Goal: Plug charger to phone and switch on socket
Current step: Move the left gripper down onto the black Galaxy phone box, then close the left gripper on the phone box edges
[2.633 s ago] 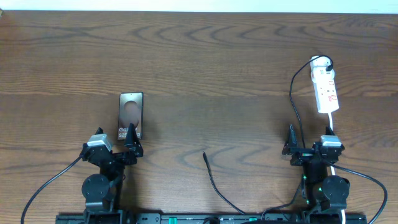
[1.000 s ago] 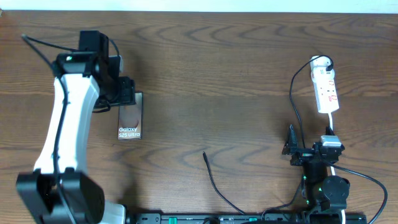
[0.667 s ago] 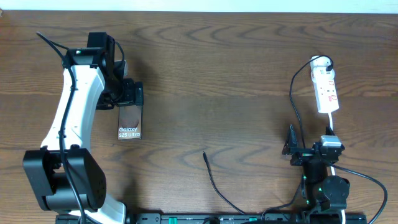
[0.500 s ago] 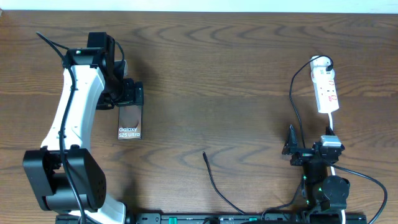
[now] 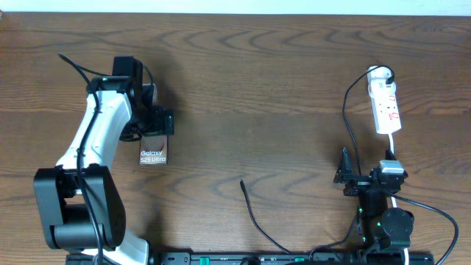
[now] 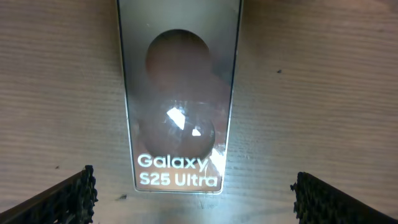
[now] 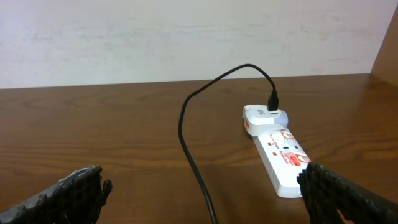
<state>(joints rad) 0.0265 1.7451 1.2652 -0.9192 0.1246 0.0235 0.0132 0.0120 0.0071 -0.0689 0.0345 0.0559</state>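
- Two pincers gaped; the left gripper [image 6: 199,202] hung over the glossy bronze-brown slab phone [image 6: 180,93], jaws wide; the right gripper [image 7: 199,196] sat empty, facing the white elongated power-strip socket [image 7: 283,162]
- the thin black charger [image 5: 242,182] cable's tip lay on the brown wooden table [image 5: 280,73], well apart from the phone
- a lopsided squeeze could skid the slick phone, turning its port away

From overhead, I am seeing the left arm [image 5: 101,136] covering the far end of the phone [image 5: 153,155], with only the lettered end showing. In my left wrist view, the phone's top is running off the frame. The charger [image 5: 250,207] is passing out of sight under the rig base [image 5: 221,258] at the bottom edge. The socket [image 5: 387,110] switch is looking too small for me to read
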